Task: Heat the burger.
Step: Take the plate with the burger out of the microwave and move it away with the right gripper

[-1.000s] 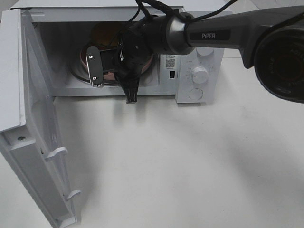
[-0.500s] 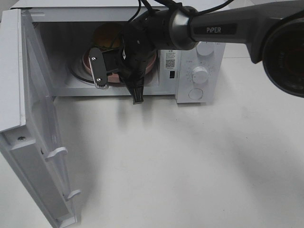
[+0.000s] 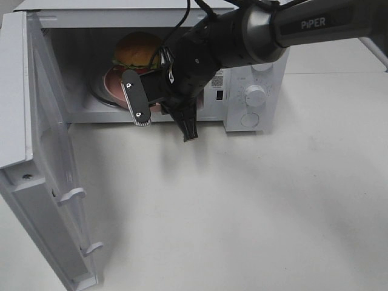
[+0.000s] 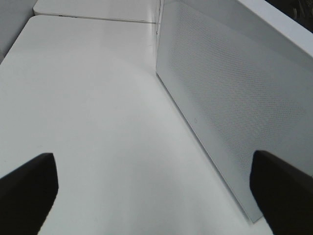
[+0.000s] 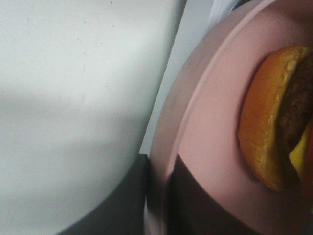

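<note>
burger [image 3: 138, 50] plate [image 5: 205, 127] in tilted right end effector [image 3: 163, 112]

So I'm counting one burger [image 3: 138, 50], one pink plate [image 3: 115, 79] under it, and one microwave [image 3: 254, 91] sitting at the counter's [image 3: 254, 212] far edge. It's showing two round knobs [image 3: 255, 96] on the front panel. Two claws total: right claw [image 3: 163, 118], left claw [image 4: 156, 188].

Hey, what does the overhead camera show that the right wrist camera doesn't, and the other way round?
Only the overhead view shows the microwave, its open door, the dials and much of the right arm. Only the right wrist view shows, close up, the right claw shut on the pink plate's rim, and the patty and cheese edge-on. Both show the burger on that plate.
</note>
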Tool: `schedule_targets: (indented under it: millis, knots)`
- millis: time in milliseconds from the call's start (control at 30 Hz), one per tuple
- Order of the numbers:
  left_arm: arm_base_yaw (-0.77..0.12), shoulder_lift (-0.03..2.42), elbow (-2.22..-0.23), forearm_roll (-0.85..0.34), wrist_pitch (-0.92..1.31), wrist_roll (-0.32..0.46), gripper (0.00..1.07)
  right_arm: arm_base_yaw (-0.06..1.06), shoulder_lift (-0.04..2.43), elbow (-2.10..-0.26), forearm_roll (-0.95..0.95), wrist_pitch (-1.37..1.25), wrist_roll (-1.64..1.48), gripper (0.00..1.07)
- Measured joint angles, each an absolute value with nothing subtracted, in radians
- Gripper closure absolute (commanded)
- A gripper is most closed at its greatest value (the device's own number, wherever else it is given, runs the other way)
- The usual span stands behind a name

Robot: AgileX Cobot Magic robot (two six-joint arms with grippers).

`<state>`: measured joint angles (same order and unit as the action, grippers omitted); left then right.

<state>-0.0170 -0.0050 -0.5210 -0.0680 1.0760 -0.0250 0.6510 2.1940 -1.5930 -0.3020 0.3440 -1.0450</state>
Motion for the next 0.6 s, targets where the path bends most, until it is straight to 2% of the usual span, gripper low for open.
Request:
schedule_targets:
  millis: [600]
  knots:
    - [-0.017, -0.005, -0.521, -0.068, 1.076, -0.025, 0.07, 0.708, 2.018, -1.28, -0.282, 0.179, -1.03, 1.07]
